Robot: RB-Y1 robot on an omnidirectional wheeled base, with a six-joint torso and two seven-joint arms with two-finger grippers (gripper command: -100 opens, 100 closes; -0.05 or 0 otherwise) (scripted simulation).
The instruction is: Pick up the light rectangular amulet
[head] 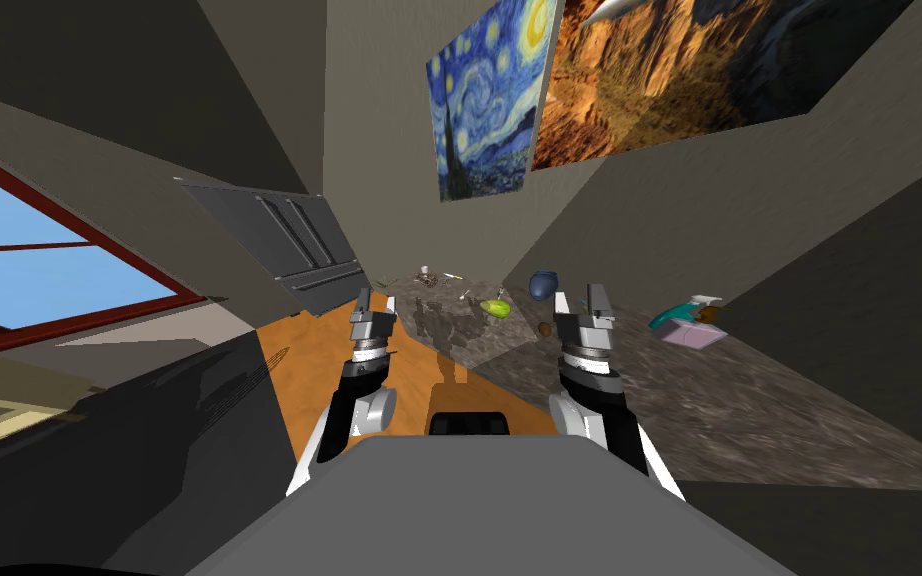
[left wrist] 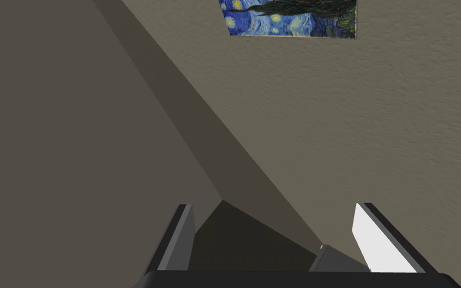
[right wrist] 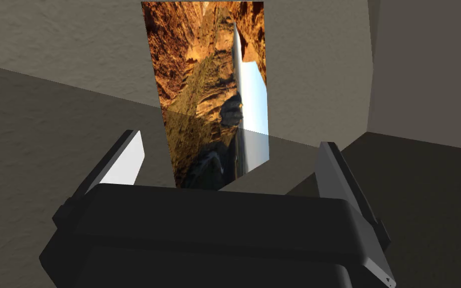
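Note:
Several small light items lie at the far end of the speckled stone countertop (head: pixel 749 420), among them a pale piece (head: pixel 465 295) and a cluster (head: pixel 429 280). They are too small to tell which is the light rectangular amulet. My left gripper (head: pixel 374 305) is raised over the orange floor just left of the counter's end, open with nothing between its fingers (left wrist: pixel 274 240). My right gripper (head: pixel 583 300) hangs above the counter's near-middle, also open and empty (right wrist: pixel 229 165). Both grippers are well short of the small items.
On the counter lie a green object (head: pixel 495 307), a dark blue vase (head: pixel 543 285), a small brown thing (head: pixel 545 328) and a teal spray bottle (head: pixel 684 312) on a pink pad. A dark grey panelled appliance (head: pixel 294 245) stands far left. A window (head: pixel 39 270) is at left.

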